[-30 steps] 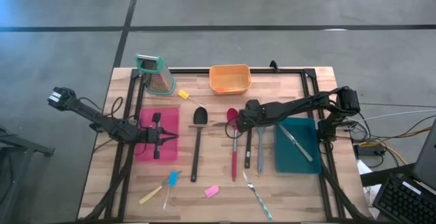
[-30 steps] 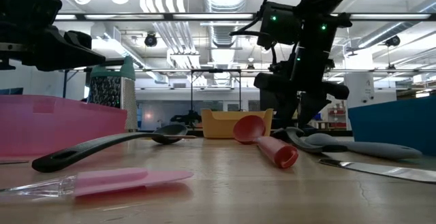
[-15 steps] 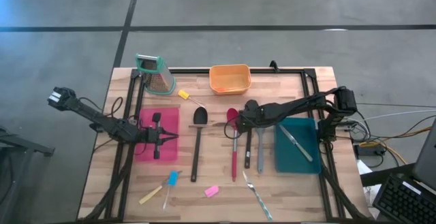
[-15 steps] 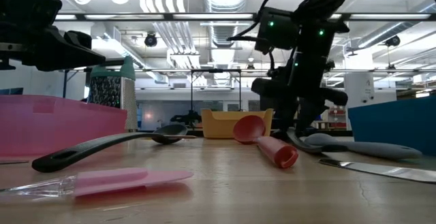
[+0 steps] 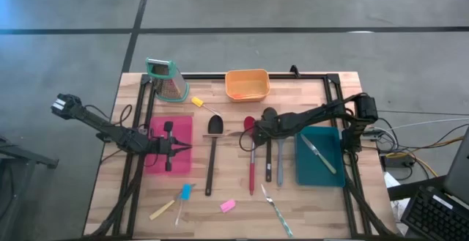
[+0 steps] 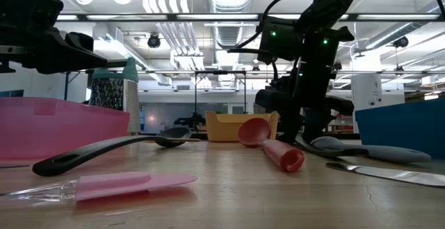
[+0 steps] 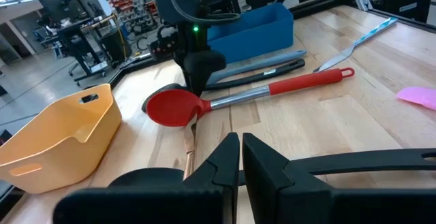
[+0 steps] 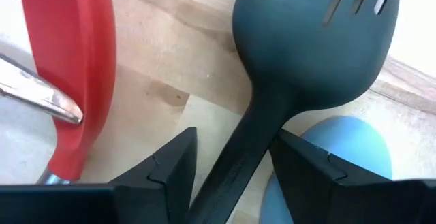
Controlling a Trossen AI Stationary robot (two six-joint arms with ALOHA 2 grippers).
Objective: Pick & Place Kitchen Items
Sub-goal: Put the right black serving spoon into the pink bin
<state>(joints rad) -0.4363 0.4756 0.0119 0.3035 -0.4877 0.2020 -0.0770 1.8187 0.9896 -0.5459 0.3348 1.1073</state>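
Closest, astride the neck of the black slotted spoon (image 8: pixel 306 40), flat on the table between red spoon (image 8: pixel 68 67) and pale-blue spoon (image 8: pixel 347 149): right gripper (image 8: pixel 231 149), fingers apart, lower than a second ago, so probably ready to grasp. Cannot tell if either pad touches; handle hidden. Farther off, over the pink tray (image 5: pixel 156 132): left gripper (image 5: pixel 176 149), fingers together, waiting.

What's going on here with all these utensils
The right gripper is low over the table's middle, its open fingers astride the neck of a black slotted spoon, between the red spoon and a pale-blue one. Nothing is lifted yet. The left gripper waits, shut, over the pink tray.
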